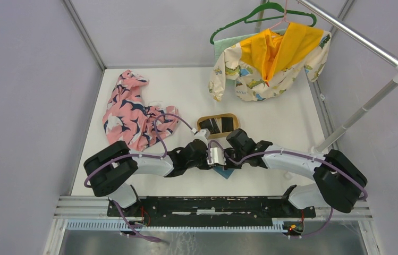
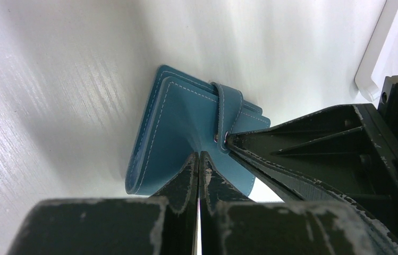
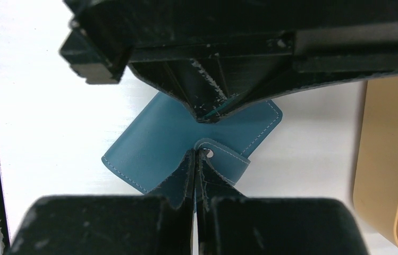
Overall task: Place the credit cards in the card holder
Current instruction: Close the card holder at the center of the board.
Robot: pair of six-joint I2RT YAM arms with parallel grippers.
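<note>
One small teal-blue stitched bifold card holder (image 2: 167,130) sits at the middle of the white table (image 1: 284,127), on the near side of the single tan oval wooden tray (image 1: 218,116), and both arms meet over it. Its two leaves lie folded together. From the wrist views I cannot tell whether it rests flat on the table or is raised a little off it.

The left gripper (image 2: 199,158) has its two fingers pressed together on the edge of the cover (a thin teal line shows between them in the right wrist view). The right gripper (image 3: 195,157) is likewise pinched closed, on the end of the one narrow strap tab (image 3: 227,158), right beside its small snap hole. The two sets of fingertips are almost touching.

The dark rectangular credit cards (image 1: 216,125) lie in the tray, well apart from both grippers. At least two show, but the exact count is too small to tell.

One crumpled pink floral garment (image 1: 130,111) lies at the left. One cream printed jacket (image 1: 250,71) with yellow lining hangs on a pink hanger (image 1: 260,13) at the far right.
</note>
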